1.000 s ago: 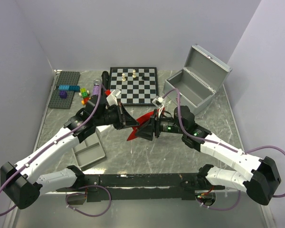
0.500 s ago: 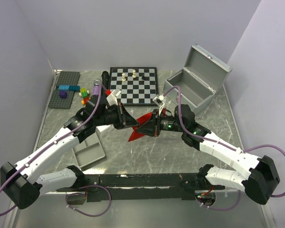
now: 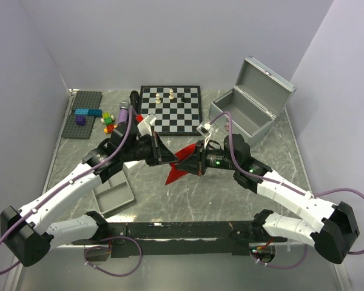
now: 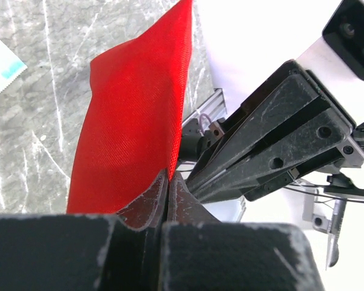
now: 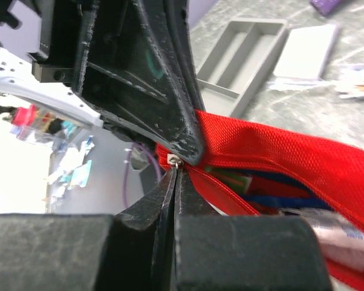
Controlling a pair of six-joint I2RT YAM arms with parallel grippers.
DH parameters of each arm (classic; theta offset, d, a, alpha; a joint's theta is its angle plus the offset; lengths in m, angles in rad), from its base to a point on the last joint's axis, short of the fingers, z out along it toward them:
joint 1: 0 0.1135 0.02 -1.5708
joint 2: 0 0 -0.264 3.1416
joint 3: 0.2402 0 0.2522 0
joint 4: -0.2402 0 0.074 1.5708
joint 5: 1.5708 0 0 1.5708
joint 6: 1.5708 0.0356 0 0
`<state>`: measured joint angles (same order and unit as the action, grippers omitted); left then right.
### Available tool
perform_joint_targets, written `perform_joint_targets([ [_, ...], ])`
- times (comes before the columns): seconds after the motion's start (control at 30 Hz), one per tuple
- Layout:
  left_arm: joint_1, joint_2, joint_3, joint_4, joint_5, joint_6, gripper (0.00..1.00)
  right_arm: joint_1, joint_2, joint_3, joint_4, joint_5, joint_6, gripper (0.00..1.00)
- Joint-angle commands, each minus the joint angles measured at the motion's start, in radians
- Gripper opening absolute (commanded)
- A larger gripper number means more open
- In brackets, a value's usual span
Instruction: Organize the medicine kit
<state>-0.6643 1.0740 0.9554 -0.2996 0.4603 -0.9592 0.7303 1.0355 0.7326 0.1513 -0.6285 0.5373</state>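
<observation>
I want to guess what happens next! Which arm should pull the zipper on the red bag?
Right, probably. The right end effector is pinched shut at the zipper pull of the red bag, while the left end effector only clamps the fabric to steady it.

Overhead looks down — wrist views, close, share the pouch (image 4: pixel 133 121).

Bare table (image 3: pixel 191 203) lies open near the red pouch (image 3: pixel 176 170), while chessboard (image 3: pixel 170 112) and open box (image 3: pixel 246 115) crowd the far side, tray (image 3: pixel 112 194) the left.
</observation>
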Motion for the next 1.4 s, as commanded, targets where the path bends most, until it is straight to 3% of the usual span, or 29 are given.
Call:
perform_joint_targets([
  [0.0, -0.001, -0.031, 0.060, -0.035, -0.061, 0.069, 0.01, -0.025, -0.060, 0.033, -0.148, 0.119, -0.100, 0.00],
  [0.1, -0.001, -0.048, 0.065, -0.064, -0.094, 0.096, 0.01, -0.057, -0.084, 0.045, -0.257, 0.213, -0.131, 0.00],
  [0.47, -0.003, -0.072, 0.074, -0.078, -0.086, 0.168, 0.01, -0.098, -0.065, 0.064, -0.377, 0.418, -0.151, 0.00],
  [0.57, -0.003, -0.080, 0.074, -0.079, -0.081, 0.172, 0.01, -0.204, -0.083, 0.004, -0.316, 0.351, -0.094, 0.00],
  [0.67, -0.003, -0.088, 0.066, -0.084, -0.086, 0.181, 0.01, -0.181, -0.086, 0.017, -0.300, 0.309, -0.117, 0.00],
  [0.77, -0.001, -0.079, 0.074, -0.095, -0.069, 0.203, 0.01, -0.192, -0.074, 0.037, -0.350, 0.383, -0.114, 0.00],
  [0.9, -0.003, -0.085, 0.108, -0.147, -0.058, 0.270, 0.01, -0.345, -0.043, 0.051, -0.462, 0.528, -0.030, 0.00],
  [1.03, -0.003, -0.124, 0.118, -0.199, -0.072, 0.364, 0.01, -0.456, -0.067, 0.008, -0.460, 0.555, 0.027, 0.00],
  [1.07, -0.001, -0.135, 0.120, -0.213, -0.077, 0.382, 0.01, -0.456, -0.086, 0.002, -0.438, 0.517, 0.000, 0.10],
  [1.13, -0.001, -0.157, 0.126, -0.228, -0.101, 0.424, 0.01, -0.421, -0.155, -0.019, -0.369, 0.458, -0.039, 0.52],
  [1.27, -0.003, -0.184, 0.128, -0.236, -0.146, 0.523, 0.01, -0.367, -0.247, -0.010, -0.343, 0.428, -0.091, 0.96],
  [1.37, -0.003, -0.198, 0.135, -0.219, -0.088, 0.620, 0.01, -0.365, -0.256, -0.022, -0.283, 0.287, -0.118, 1.00],
])
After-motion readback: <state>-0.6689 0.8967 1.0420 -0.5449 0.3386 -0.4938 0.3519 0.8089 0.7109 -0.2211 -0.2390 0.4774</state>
